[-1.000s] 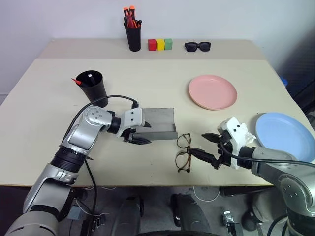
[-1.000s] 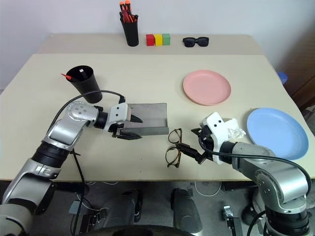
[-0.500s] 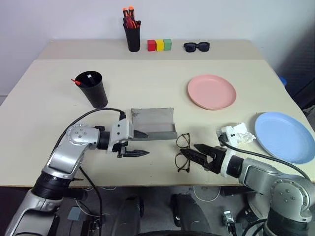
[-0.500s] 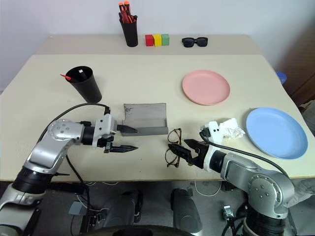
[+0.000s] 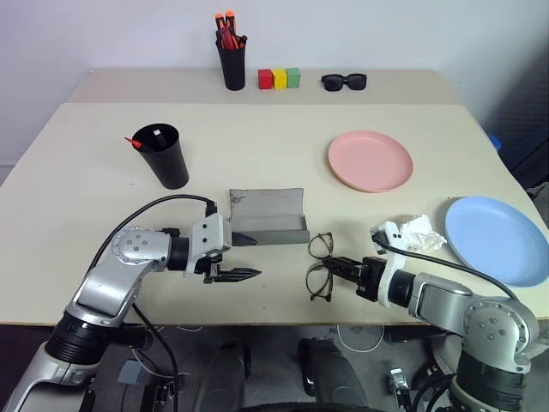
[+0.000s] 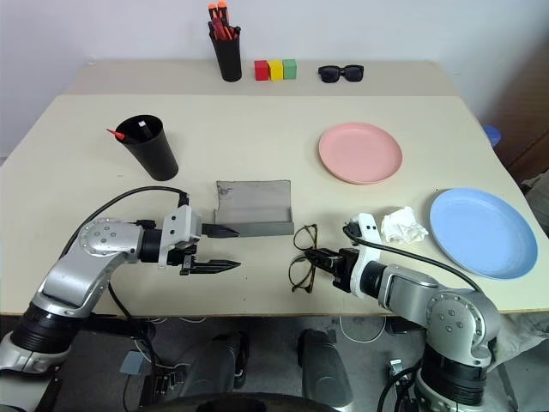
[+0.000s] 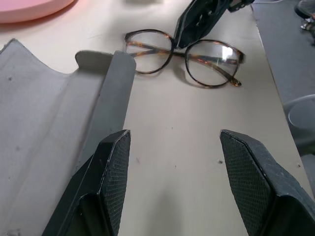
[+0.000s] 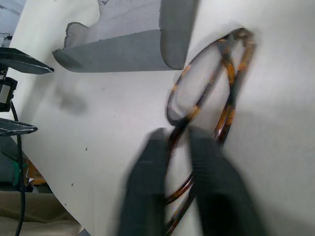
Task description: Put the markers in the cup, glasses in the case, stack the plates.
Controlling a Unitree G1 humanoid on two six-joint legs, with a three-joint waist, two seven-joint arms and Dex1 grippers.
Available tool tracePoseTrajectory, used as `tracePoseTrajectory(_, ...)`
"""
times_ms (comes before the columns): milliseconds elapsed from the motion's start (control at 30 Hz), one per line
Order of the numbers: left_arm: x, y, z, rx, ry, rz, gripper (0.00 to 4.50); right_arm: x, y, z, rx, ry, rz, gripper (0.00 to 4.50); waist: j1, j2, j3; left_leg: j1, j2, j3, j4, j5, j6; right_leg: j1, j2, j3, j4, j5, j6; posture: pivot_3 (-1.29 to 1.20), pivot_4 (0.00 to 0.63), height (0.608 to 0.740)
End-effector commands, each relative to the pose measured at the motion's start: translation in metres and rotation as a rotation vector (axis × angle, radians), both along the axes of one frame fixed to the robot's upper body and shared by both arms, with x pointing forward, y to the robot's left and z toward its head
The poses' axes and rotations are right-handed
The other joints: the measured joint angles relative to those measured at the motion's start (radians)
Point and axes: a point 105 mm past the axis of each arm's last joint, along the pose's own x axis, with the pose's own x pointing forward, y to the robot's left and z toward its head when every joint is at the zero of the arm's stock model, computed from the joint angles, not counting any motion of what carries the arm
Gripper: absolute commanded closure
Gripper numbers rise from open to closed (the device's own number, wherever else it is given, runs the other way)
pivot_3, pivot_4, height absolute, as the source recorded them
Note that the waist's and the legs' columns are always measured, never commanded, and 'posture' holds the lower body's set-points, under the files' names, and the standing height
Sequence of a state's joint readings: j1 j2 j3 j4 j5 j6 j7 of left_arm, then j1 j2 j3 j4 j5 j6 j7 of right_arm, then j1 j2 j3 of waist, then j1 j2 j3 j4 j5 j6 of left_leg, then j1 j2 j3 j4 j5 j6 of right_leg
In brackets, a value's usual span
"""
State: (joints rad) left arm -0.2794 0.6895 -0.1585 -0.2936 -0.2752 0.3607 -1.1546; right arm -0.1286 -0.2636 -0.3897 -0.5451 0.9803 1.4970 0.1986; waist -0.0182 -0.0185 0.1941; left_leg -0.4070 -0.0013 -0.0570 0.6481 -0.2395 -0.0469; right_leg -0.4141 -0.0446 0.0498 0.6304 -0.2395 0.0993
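The wire-framed glasses [image 5: 319,264] lie folded on the table just right of the open grey case [image 5: 268,215]. My right gripper [image 5: 338,266] is shut on the glasses at the bridge; the right wrist view shows its fingers [image 8: 147,182] pinching the frame [image 8: 224,83]. My left gripper [image 5: 243,258] hovers open and empty at the case's near left corner, its fingers [image 7: 114,162] spread beside the case wall [image 7: 110,98]. The black cup [image 5: 165,157] holds markers [image 5: 135,142], a red tip and a white barrel poking out. The pink plate [image 5: 371,160] and the blue plate [image 5: 496,237] lie apart.
A crumpled white tissue [image 5: 419,230] lies between my right arm and the blue plate. Along the far edge stand a black pen pot with orange-capped pens [image 5: 232,58], coloured blocks [image 5: 280,78] and black sunglasses [image 5: 344,81].
My right gripper rolled, dropped a little and shut on the glasses' bridge. My left gripper pulled back off the case's front edge toward me.
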Motion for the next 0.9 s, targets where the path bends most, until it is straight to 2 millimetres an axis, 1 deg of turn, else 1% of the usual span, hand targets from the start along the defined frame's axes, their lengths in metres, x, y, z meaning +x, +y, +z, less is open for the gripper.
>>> tracePoseTrajectory(33,-0.005,-0.004,0.009,-0.011,-0.022,-0.018,1.55,0.0,-0.002,0.005,0.002,-0.019,-0.009,4.45,0.0,0.0,0.0,0.0,0.0,0.0,0.0,0.0,0.0,0.0,0.0,0.0,0.0,0.0,0.0,0.0,0.15,0.74)
tracePoseTrajectory(133,-0.003,-0.001,0.013,-0.035,-0.029,0.027,1.55,-0.002,-0.005,0.013,-0.061,-0.074,0.013,4.45,0.0,0.0,0.0,0.0,0.0,0.0,0.0,0.0,0.0,0.0,0.0,0.0,0.0,0.0,0.0,0.0,0.15,0.74)
tracePoseTrajectory(233,0.011,0.01,0.017,-0.085,-0.016,0.149,1.55,-0.001,-0.011,0.025,-0.244,-0.174,0.08,4.45,0.001,0.001,0.0,0.0,0.0,0.0,0.0,0.0,0.0,0.0,0.0,0.0,0.0,0.0,0.0,0.0,0.15,0.74)
tracePoseTrajectory(300,0.013,0.02,0.02,-0.104,-0.047,0.201,1.55,0.004,-0.013,0.041,-0.351,-0.272,0.136,4.45,-0.001,0.001,0.0,0.0,0.0,0.0,0.0,0.0,0.0,0.0,0.0,0.0,-0.001,0.0,0.0,0.0,0.15,0.74)
tracePoseTrajectory(333,0.015,0.028,0.02,-0.105,-0.05,0.237,1.55,0.008,-0.012,0.054,-0.387,-0.333,0.165,4.45,-0.004,0.001,0.0,0.0,0.0,0.001,0.0,0.0,0.0,-0.001,0.0,0.0,-0.001,-0.001,0.001,0.0,0.15,0.74)
tracePoseTrajectory(400,0.016,0.046,0.017,-0.105,-0.038,0.313,1.55,0.02,-0.002,0.082,-0.432,-0.466,0.237,4.45,-0.017,0.001,0.001,0.0,0.0,0.002,-0.001,0.0,0.0,-0.002,0.0,0.0,0.0,-0.001,0.001,0.0,0.15,0.74)
tracePoseTrajectory(500,0.015,0.058,0.015,-0.11,-0.023,0.361,1.55,0.029,0.011,0.099,-0.444,-0.548,0.302,4.45,-0.022,0.0,0.0,-0.001,0.001,0.002,-0.002,0.0,0.0,-0.003,0.001,0.0,0.0,0.0,-0.001,0.0,0.15,0.74)
tracePoseTrajectory(567,0.014,0.079,0.008,-0.086,-0.008,0.44,1.55,0.041,0.041,0.113,-0.414,-0.63,0.385,4.45,-0.026,0.0,0.001,-0.001,0.002,0.0,-0.002,0.0,0.0,-0.004,0.002,-0.001,0.0,-0.001,-0.001,0.0,0.15,0.74)
tracePoseTrajectory(633,0.013,0.098,0.005,-0.075,-0.001,0.511,1.55,0.054,0.068,0.118,-0.41,-0.677,0.443,4.45,-0.033,0.001,0.001,-0.001,0.002,0.004,-0.003,-0.001,0.001,-0.006,0.001,0.001,0.001,0.0,-0.002,0.0,0.15,0.74)
tracePoseTrajectory(667,0.012,0.102,0.004,-0.076,0.001,0.528,1.55,0.059,0.073,0.117,-0.416,-0.686,0.454,4.45,-0.031,0.001,0.001,-0.001,0.002,0.005,-0.003,-0.001,0.001,-0.007,0.001,0.002,0.001,0.0,-0.002,0.0,0.15,0.74)
tracePoseTrajectory(733,0.01,0.114,0.003,-0.075,0.007,0.571,1.55,0.071,0.092,0.119,-0.398,-0.691,0.468,4.45,-0.026,0.0,0.001,-0.002,0.002,0.004,-0.003,-0.001,0.001,-0.007,0.001,0.001,0.001,0.0,-0.001,0.0,0.15,0.74)
tracePoseTrajectory(767,0.007,0.124,0.001,-0.066,0.013,0.602,1.55,0.076,0.105,0.121,-0.384,-0.701,0.493,4.45,-0.024,0.0,0.001,-0.003,0.002,0.004,-0.003,-0.001,0.001,-0.008,0.001,0.001,0.001,0.0,-0.001,0.0,0.15,0.74)
tracePoseTrajectory(833,0.001,0.138,0.0,-0.049,0.019,0.644,1.55,0.081,0.128,0.122,-0.364,-0.714,0.543,4.45,-0.027,0.0,0.001,-0.003,0.002,0.005,-0.002,-0.001,0.001,-0.009,0.0,0.002,0.001,0.0,-0.001,0.0,0.15,0.74)
tracePoseTrajectory(900,-0.005,0.144,0.0,-0.042,0.021,0.658,1.55,0.086,0.143,0.118,-0.357,-0.711,0.575,4.45,-0.026,0.0,0.001,-0.004,0.002,0.005,-0.002,-0.001,0.001,-0.009,-0.001,0.002,0.002,0.0,-0.001,0.0,0.15,0.74)
